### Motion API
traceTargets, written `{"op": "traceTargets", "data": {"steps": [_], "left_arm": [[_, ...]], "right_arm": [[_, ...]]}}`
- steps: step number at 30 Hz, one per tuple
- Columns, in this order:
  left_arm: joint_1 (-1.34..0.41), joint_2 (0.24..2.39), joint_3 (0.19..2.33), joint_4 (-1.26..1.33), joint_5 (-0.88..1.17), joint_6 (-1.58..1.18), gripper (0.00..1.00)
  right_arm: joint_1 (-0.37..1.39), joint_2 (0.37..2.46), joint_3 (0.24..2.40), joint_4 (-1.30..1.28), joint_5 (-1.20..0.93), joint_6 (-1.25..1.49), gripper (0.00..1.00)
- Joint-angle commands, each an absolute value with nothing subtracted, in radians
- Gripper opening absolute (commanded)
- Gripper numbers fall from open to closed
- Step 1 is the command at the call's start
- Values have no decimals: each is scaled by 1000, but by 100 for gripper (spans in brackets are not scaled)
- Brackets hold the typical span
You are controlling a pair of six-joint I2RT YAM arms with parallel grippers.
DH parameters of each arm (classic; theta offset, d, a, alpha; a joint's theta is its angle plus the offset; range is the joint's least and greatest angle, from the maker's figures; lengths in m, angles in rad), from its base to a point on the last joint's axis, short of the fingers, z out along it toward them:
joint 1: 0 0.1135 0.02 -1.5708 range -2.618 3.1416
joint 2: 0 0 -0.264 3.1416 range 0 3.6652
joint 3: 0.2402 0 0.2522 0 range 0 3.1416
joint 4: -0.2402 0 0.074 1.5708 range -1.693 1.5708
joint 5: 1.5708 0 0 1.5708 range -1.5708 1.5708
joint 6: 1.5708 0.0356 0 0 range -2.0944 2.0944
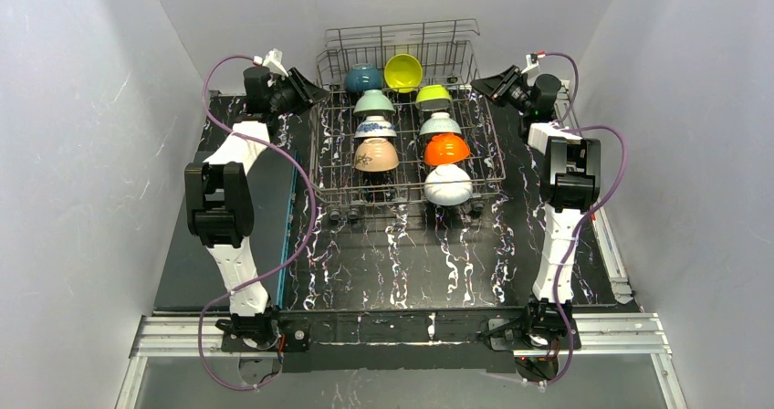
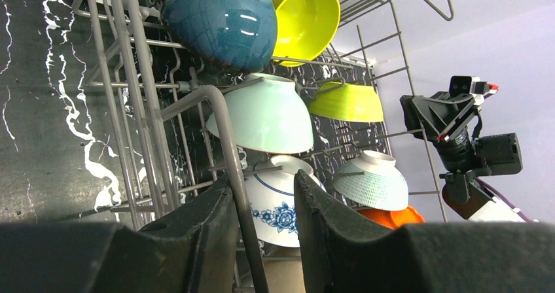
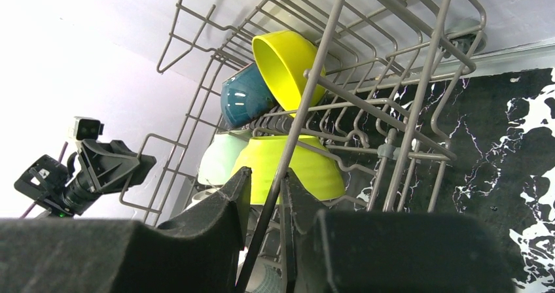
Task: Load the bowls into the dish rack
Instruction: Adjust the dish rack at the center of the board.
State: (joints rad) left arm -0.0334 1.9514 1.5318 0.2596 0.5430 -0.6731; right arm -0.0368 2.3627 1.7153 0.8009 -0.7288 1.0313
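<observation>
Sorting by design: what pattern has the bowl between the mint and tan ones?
That bowl is white with blue flowers; the left wrist view shows it best.

Black white-veined table (image 1: 402,263) between pale walls (image 1: 82,108)

The grey wire dish rack (image 1: 407,173) stands at the counter's (image 1: 402,263) far side, holding two columns of mostly rim-down bowls: teal (image 1: 363,79), mint (image 1: 373,104), blue-patterned (image 1: 375,128) and tan (image 1: 376,155) on the left, tilted yellow-green (image 1: 402,71), lime (image 1: 434,94), pale ribbed (image 1: 440,124), orange (image 1: 446,149) and white (image 1: 448,184) on the right.
</observation>
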Motion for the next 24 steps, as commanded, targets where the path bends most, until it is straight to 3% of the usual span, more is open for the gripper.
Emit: {"op": "traceTargets", "data": {"steps": [1, 11, 24], "left_arm": [[-102, 1713, 1599, 684, 733, -703, 0], [-138, 1580, 1458, 707, 704, -692, 0], [-169, 1462, 1306, 706, 691, -721, 0]], "right_arm": [[11, 2169, 1865, 1350, -829, 1105, 1], [20, 2072, 1740, 1394, -844, 1117, 1], [41, 1870, 1510, 1240, -860, 975, 1]]}}
